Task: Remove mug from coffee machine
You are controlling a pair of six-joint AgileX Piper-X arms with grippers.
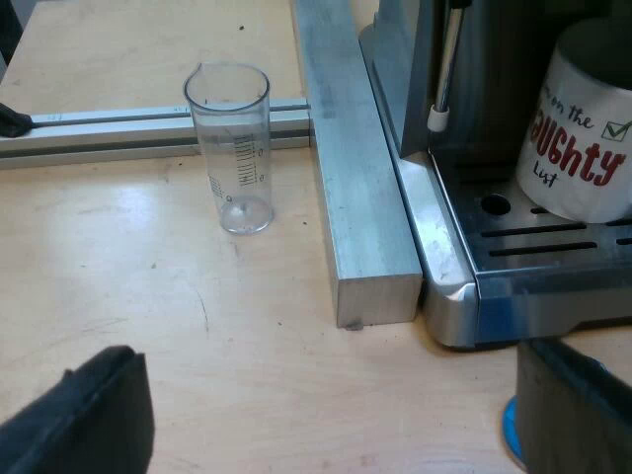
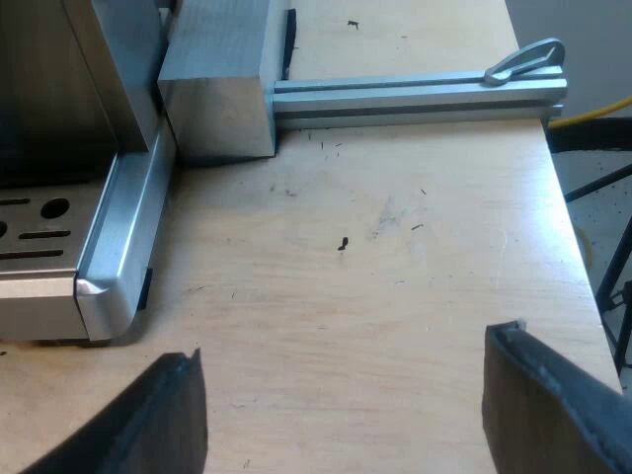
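Sitting on drip tray point(image 1: 538, 255), mug point(image 1: 583, 138) is beyond left gripper point(image 1: 331, 390) (spread).

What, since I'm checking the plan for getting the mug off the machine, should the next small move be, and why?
Probably ease the left tool toward the mug, lifting it slightly. The mug stands ungripped on the drip tray, while the tool is open, low over the table, short of the tray's front edge.
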